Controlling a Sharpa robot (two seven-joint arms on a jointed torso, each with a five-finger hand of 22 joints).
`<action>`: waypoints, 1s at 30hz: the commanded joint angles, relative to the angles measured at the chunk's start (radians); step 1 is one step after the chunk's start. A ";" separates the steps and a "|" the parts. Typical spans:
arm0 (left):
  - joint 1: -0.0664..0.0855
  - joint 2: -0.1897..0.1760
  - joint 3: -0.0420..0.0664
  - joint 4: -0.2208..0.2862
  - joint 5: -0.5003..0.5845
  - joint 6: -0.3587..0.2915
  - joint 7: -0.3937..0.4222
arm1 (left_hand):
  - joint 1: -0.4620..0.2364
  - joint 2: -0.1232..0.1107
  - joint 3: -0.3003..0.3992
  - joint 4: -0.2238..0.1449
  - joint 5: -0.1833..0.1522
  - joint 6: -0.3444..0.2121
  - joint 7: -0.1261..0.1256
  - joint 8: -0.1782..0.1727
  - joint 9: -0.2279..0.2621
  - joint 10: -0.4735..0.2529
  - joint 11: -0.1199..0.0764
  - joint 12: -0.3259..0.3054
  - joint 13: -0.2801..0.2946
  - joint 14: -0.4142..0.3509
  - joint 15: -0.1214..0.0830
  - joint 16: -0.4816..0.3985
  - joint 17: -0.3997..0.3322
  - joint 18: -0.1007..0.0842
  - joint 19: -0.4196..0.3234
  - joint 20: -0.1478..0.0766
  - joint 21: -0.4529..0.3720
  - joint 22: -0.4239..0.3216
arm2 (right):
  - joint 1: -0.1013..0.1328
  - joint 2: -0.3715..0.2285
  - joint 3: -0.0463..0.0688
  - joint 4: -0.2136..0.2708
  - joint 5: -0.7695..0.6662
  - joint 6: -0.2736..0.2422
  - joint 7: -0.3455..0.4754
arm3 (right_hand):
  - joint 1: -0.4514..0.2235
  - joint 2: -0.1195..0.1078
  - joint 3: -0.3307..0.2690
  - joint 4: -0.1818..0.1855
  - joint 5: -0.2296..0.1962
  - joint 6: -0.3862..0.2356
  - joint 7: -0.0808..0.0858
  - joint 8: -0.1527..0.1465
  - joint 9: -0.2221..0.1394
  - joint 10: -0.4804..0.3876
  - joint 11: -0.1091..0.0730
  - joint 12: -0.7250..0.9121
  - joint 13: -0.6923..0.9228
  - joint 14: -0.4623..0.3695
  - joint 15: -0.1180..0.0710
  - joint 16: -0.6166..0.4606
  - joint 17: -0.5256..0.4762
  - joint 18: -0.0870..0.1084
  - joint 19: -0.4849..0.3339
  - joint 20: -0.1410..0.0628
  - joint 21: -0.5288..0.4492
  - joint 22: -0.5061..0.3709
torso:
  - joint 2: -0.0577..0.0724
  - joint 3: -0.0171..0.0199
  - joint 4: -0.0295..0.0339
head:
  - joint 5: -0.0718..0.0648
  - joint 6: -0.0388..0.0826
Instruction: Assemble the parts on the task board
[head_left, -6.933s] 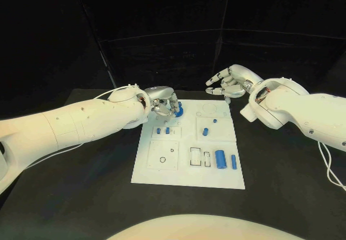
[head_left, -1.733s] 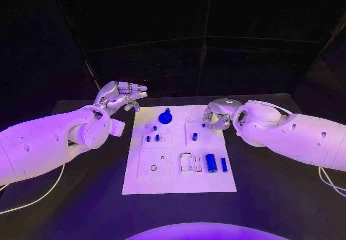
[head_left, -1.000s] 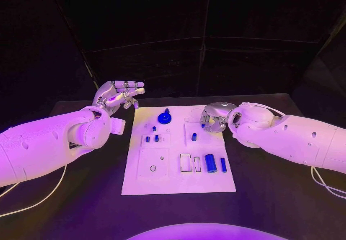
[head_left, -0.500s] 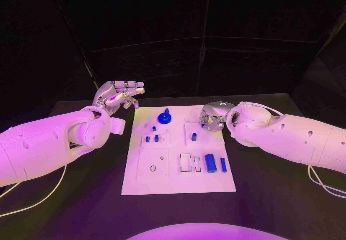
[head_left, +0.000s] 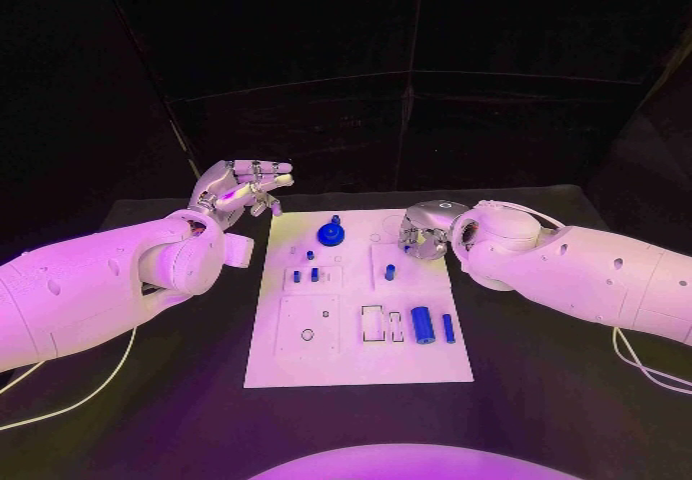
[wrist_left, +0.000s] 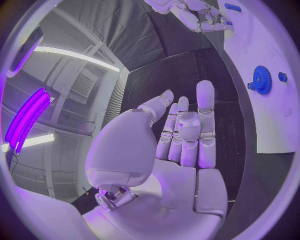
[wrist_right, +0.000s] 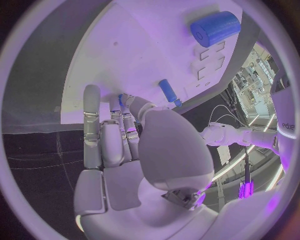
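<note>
I'm looking at the flat white rectangular task board (head_left: 361, 345), lying in the middle of the black surface (head_left: 548, 400). Near its far edge stands a round blue toothed gear part with a knob (head_left: 330, 235). Two short blue pegs (head_left: 304, 275) sit side by side further towards me on the left half, a small blue pin (head_left: 388, 272) lies near the centre, and a thick blue cylinder (head_left: 423, 324) rests beside a thinner blue rod (head_left: 449, 328) on the right half, next to some rectangular cut-outs.

My right hand (head_left: 423, 232) hangs over the board's far right corner, fingers (wrist_right: 92, 125) pointing down at the white plate; on the wrist camera some are straight, some curled by the thumb, just beside a small blue piece. I cannot tell whether they hold anything.

My left hand (head_left: 238, 186) is raised off the board's far left corner, palm sideways, fingers (wrist_left: 205, 115) loosely spread and holding nothing.
</note>
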 joint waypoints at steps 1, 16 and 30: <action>0.002 0.001 0.000 0.002 0.003 0.020 -0.002 | 0.003 0.004 -0.004 -0.006 -0.004 -0.007 0.008 -0.002 0.000 -0.012 0.004 0.006 0.001 -0.005 0.005 -0.006 -0.005 0.007 -0.004 0.005 -0.006 -0.002 | -0.005 0.005 -0.004 -0.004 -0.016 0.052 -0.016 | -0.006 -0.002 0.007 -0.001 -0.008 0.001 0.003 -0.004 -0.003 0.001 0.003 -0.004 -0.004 0.035 -0.004 0.002 -0.001 0.006 0.000 -0.009 0.005 0.001 | 0.000 0.0001 -0.0001 | -0.002 -0.002; 0.002 0.003 0.000 0.002 0.003 0.057 -0.011 | 0.012 0.003 -0.008 -0.011 -0.004 -0.026 0.017 -0.003 0.000 -0.037 0.013 0.013 0.001 -0.013 0.013 -0.006 -0.011 0.007 -0.007 0.012 -0.013 -0.006 | -0.015 0.013 -0.004 -0.002 -0.059 0.115 -0.040 | -0.017 -0.016 0.009 -0.008 -0.013 -0.002 0.005 -0.010 -0.006 -0.002 0.005 -0.011 -0.010 0.034 -0.002 0.002 -0.002 0.006 -0.002 -0.008 0.007 0.003 | -0.001 -0.0002 -0.0003 | -0.012 -0.003; 0.002 0.006 0.001 -0.005 0.003 0.074 -0.010 | 0.023 0.005 -0.006 -0.018 -0.003 -0.031 0.019 0.001 0.001 -0.045 0.015 0.020 0.002 -0.012 0.015 0.000 -0.007 0.007 -0.002 0.014 -0.010 -0.005 | -0.027 0.003 -0.004 0.018 -0.064 -0.096 0.018 | -0.030 -0.014 0.026 -0.017 -0.023 0.022 -0.001 -0.006 -0.005 0.019 0.000 -0.013 -0.017 0.039 -0.006 0.016 0.015 0.006 0.001 -0.010 0.020 0.010 | -0.001 0.0008 -0.0001 | -0.010 -0.001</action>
